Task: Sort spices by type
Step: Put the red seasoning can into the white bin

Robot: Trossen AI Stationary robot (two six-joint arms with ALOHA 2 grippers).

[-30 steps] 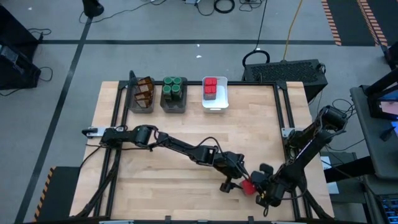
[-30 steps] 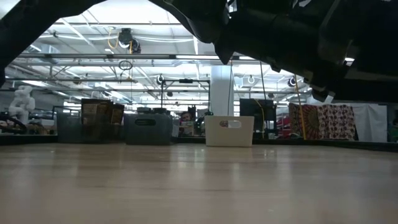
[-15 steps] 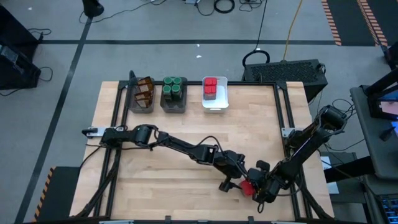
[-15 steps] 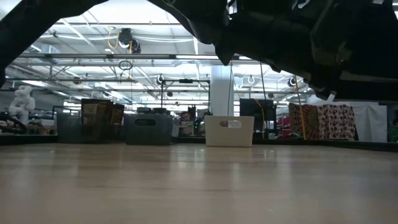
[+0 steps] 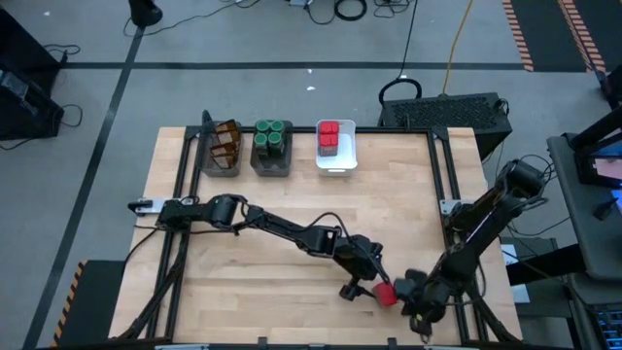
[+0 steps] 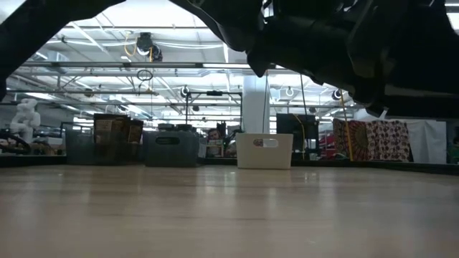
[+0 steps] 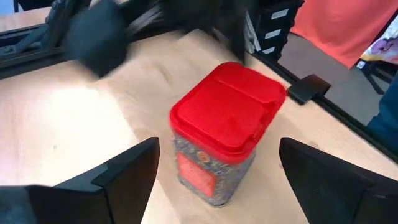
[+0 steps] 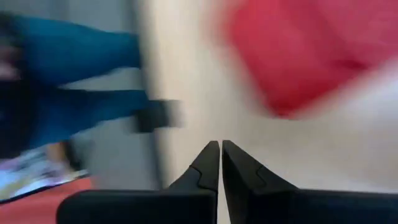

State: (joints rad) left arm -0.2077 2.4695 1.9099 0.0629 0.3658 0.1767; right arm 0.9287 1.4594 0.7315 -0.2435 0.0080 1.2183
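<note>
right gripper (image 5: 420,313): on the move close to the near edge of the table (image 5: 243,224), over on the right side. My two fingers (image 8: 219,163) are pressed flat together with nothing between them.

red tin (image 7: 225,127): the last loose one, standing upright on the wood near the near-right corner, red flip lid on top, patterned sides. It sits just left of my right gripper.

left gripper (image 5: 363,289): my left arm reaches across from the left edge down to this tin. Fingers (image 7: 127,171) are spread wide apart, one on each side of the tin with wood showing in both gaps, so I'm around it but not squeezing it.

middle of the table: just bare wood between me and the bins.

white bin (image 5: 336,160): far edge, the rightmost of the three, holding the other red tins (image 5: 329,135).

middle grey bin (image 5: 271,159): far edge, just left of the white one, packed with green-lidded jars (image 5: 271,135).

left grey bin (image 5: 222,161): far edge, leftmost, with brown packets (image 5: 226,140) standing in it.
</note>
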